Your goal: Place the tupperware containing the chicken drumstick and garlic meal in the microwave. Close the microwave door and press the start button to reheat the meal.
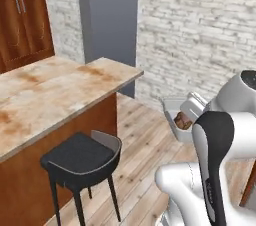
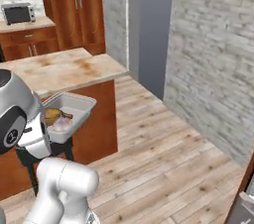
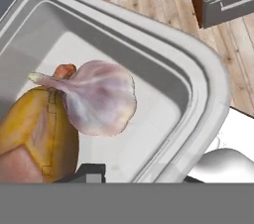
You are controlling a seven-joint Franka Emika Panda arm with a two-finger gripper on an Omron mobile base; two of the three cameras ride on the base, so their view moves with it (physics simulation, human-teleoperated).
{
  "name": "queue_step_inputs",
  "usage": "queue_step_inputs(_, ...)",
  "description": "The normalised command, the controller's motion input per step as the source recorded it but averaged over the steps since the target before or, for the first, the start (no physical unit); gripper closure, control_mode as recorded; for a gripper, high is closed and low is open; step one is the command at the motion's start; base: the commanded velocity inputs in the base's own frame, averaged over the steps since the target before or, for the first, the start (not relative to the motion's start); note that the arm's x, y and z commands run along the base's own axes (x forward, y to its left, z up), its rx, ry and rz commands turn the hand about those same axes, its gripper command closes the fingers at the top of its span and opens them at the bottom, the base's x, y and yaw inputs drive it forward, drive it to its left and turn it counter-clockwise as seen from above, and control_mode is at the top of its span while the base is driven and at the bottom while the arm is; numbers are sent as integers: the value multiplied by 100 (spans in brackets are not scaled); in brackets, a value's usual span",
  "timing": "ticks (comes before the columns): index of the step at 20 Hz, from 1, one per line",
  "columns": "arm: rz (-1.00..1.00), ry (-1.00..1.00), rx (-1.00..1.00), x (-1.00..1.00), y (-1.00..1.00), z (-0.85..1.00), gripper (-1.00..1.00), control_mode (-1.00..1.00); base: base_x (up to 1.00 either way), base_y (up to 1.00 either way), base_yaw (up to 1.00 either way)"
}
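Observation:
The tupperware (image 3: 198, 84) is a whitish shallow container, held up in the air over the wooden floor. Inside it lie a golden-brown chicken drumstick (image 3: 34, 134) and a pale pink garlic bulb (image 3: 101, 96). My gripper (image 3: 141, 176) is shut on the container's near rim, one dark fingertip inside the wall and the other outside. In the left base view the tupperware (image 1: 172, 107) hangs in front of my arm, right of the island. The right base view has the tupperware (image 2: 79, 103) beside my wrist. The microwave and its door are out of view.
A kitchen island (image 1: 55, 85) with a marble top stands to the left, with a black stool (image 1: 80, 160) against it. Ahead are a brick wall (image 1: 200, 30) and a grey column (image 1: 107, 15). Wooden cabinets (image 2: 74, 5) and a silver toaster oven (image 2: 18, 13) line the far side.

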Motion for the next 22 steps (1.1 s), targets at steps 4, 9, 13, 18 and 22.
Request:
queue_step_inputs(4, 0, 0, 0, 0, 0, 0, 100, 100, -34, 99, 72)
queue_step_inputs(9, 0, 0, 0, 0, 0, 0, 100, 100, -7, 94, 74)
queue_step_inputs(13, 0, 0, 0, 0, 0, 0, 100, 100, -1, 91, 72)
queue_step_inputs(18, 0, 0, 0, 0, 0, 0, 100, 100, 0, 93, 70)
queue_step_inputs(22, 0, 0, 0, 0, 0, 0, 100, 100, 0, 93, 66)
